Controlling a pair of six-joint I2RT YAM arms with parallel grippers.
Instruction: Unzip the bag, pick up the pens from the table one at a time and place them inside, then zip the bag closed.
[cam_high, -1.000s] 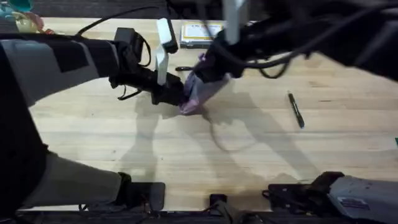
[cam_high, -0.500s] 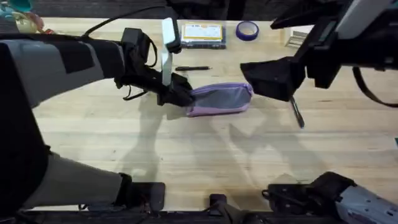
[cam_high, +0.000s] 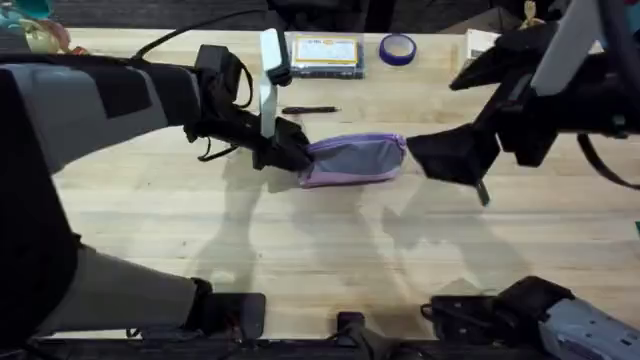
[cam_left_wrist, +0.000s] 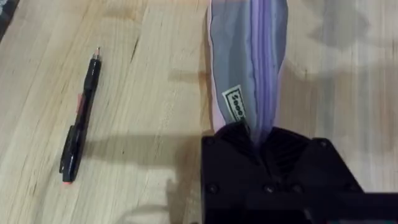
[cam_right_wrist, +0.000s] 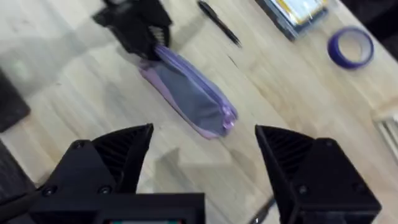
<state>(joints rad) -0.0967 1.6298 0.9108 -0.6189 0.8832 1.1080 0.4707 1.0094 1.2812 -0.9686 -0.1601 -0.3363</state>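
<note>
The lilac and grey bag (cam_high: 352, 160) is held up off the table (cam_high: 300, 250), its zipper along the top. My left gripper (cam_high: 290, 150) is shut on the bag's left end, and in the left wrist view its black fingers (cam_left_wrist: 255, 140) pinch that end of the bag (cam_left_wrist: 245, 56). My right gripper (cam_high: 445, 157) hovers open just off the bag's right end, above the table; the right wrist view shows its gripper (cam_right_wrist: 204, 134) wide apart over the bag (cam_right_wrist: 186, 93). One black pen (cam_high: 310, 110) lies behind the bag. A second pen (cam_high: 482, 190) is partly hidden under the right gripper.
A blue-and-yellow box (cam_high: 325, 52) and a purple tape roll (cam_high: 397, 47) sit at the back edge. The left arm's cable loops beside its wrist. Bare wood stretches in front of the bag.
My right gripper has let go of the bag and drawn back to the right. The bag, bunched up a second ago, now is held stretched out above the table. The left gripper has kept its hold.
</note>
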